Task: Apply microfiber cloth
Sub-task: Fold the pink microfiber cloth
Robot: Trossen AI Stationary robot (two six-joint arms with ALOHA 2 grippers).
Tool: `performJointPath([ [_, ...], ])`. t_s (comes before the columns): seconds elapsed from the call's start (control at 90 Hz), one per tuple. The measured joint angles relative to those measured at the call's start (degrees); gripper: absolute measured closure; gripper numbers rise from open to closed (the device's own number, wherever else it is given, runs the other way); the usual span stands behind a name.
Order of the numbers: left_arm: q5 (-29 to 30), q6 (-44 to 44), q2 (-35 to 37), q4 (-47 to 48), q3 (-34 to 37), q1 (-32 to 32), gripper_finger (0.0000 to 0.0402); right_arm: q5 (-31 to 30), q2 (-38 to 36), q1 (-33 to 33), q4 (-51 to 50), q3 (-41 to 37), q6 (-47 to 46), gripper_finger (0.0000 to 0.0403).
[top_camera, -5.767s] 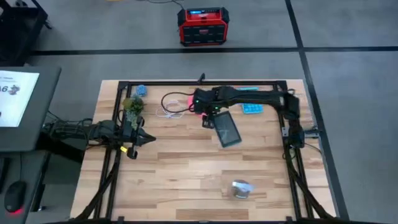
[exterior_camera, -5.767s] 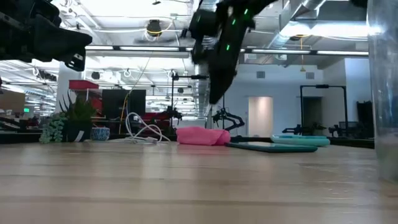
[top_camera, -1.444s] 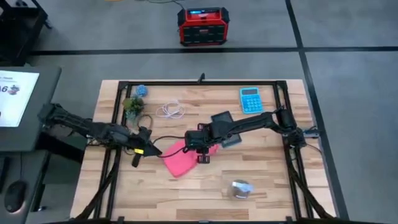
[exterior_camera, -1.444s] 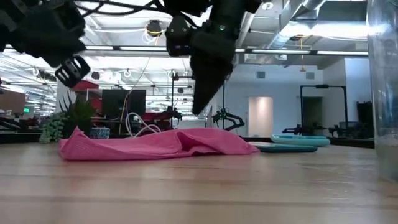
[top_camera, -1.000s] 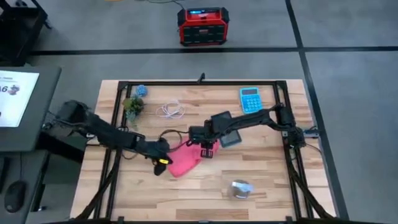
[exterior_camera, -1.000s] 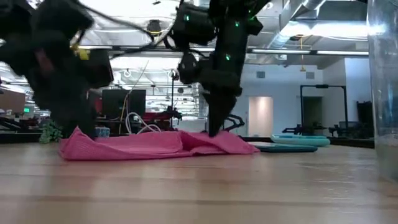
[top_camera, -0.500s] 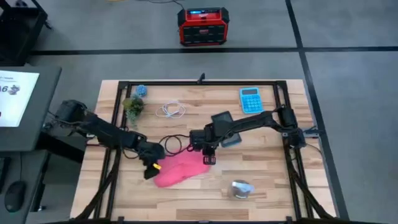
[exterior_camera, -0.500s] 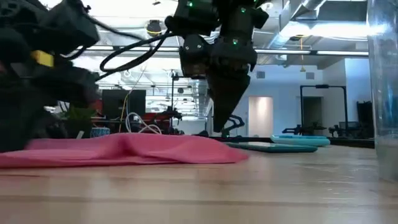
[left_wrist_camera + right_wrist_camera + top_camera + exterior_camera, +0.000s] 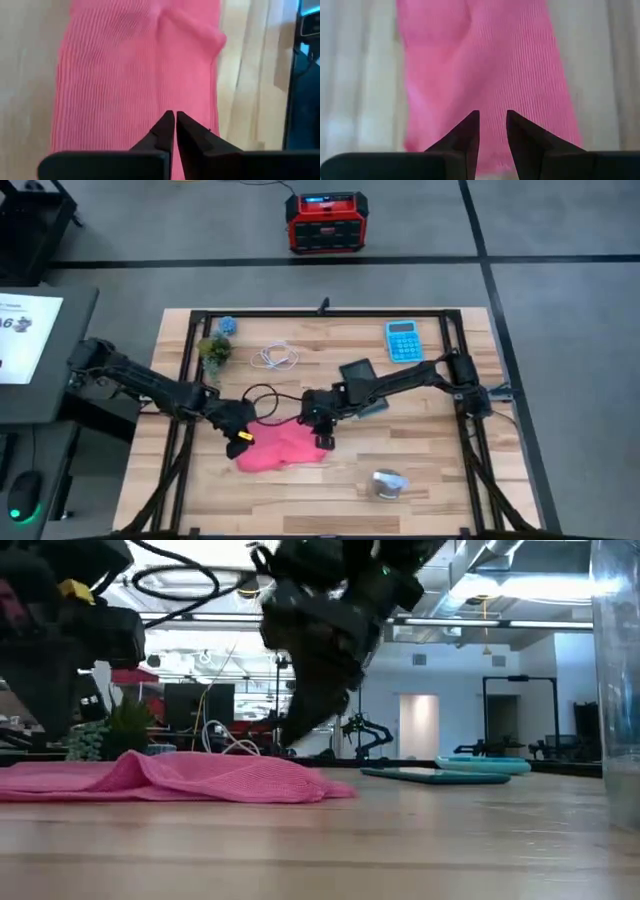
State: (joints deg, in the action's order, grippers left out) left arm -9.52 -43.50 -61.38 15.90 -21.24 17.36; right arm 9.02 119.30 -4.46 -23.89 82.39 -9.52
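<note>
Your left end effector [image 9: 238,439] sits over the near-left edge of the microfiber cloth [image 9: 283,448], its fingers [image 9: 165,131] pressed together with no fabric visibly between them. Your right end effector [image 9: 322,432], fingers slightly apart and holding nothing, hangs over the opposite edge. Since half a second ago the cloth has flattened and slid left, so it now lies spread mid-desk [image 9: 430,480], away from the phone [image 9: 360,374]. Bare wood surrounds it.
</note>
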Motion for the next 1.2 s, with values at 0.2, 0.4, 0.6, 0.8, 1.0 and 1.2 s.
performJointPath([
  [0.2,-0.17,-4.40,-7.15,-1.38,2.81,2.43,0.0401,-2.83,0.05,0.93,-0.42,-1.78,-0.72,0.0316],
  [0.4,-0.12,-5.38,-8.50,-1.97,2.90,3.87,0.0401,-20.71,-3.20,1.45,-14.72,-0.48,-1.87,0.0316],
  [0.6,-0.68,-5.18,-4.77,0.05,2.13,3.98,0.0401,-17.48,-7.02,0.82,-12.73,0.50,-2.06,0.0316],
  [0.8,-0.35,-4.61,0.69,0.28,0.35,3.98,0.0402,-1.66,-3.30,-1.89,0.02,0.55,-0.72,0.0316],
  [1.0,3.46,-2.98,1.19,2.54,0.44,3.98,0.0402,-4.20,3.03,-2.50,1.55,0.64,-0.62,0.0316],
  [1.2,4.31,-4.03,-2.93,-0.62,3.83,3.96,0.0402,-9.31,0.70,-2.13,-9.01,1.89,-1.46,0.0316],
])
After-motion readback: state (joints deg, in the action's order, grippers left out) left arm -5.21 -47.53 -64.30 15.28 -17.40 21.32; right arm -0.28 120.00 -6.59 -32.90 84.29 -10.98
